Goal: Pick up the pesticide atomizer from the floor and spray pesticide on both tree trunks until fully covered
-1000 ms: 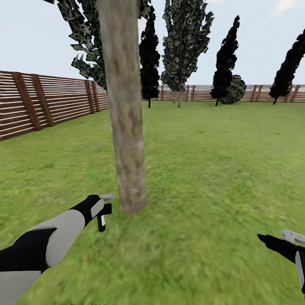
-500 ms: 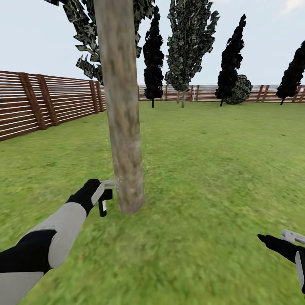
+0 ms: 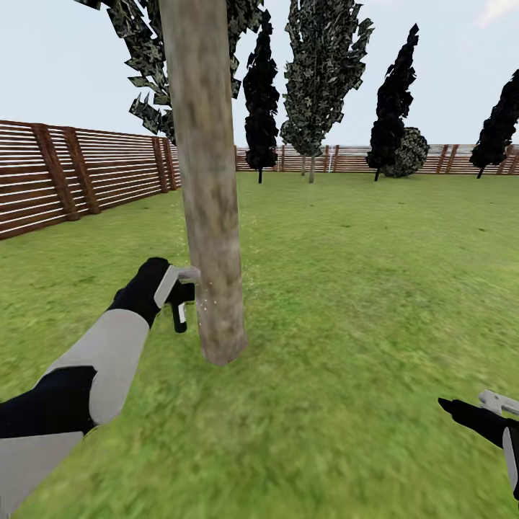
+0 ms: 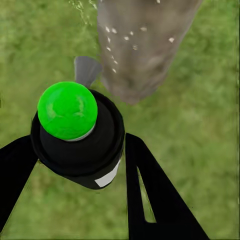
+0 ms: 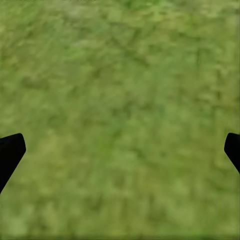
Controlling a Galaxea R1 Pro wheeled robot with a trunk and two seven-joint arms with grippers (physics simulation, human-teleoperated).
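- Spraying under way in the garden: the left gripper is clamped on the pesticide atomizer, holding it just beside the lower tree trunk, off the grass.
- From the left wrist view, the atomizer shows a black body topped by a bright green dot, its grey nozzle aimed at the bark.
- White specks of pesticide dot the near face of the bark, and a few more speckle the trunk beside the nozzle in the head view.
- Coverage looks sparse and confined to a low patch; the rest of the column appears bare, so this trunk is judged far from fully covered.
- Right gripper hangs low over open lawn, well apart from the trunk; the right wrist view has its fingers set wide apart with nothing between them.
- Beyond the lawn stand dark conifers and the slatted fence; a second thick trunk is not identifiable, so that tree is judged yet to be treated.
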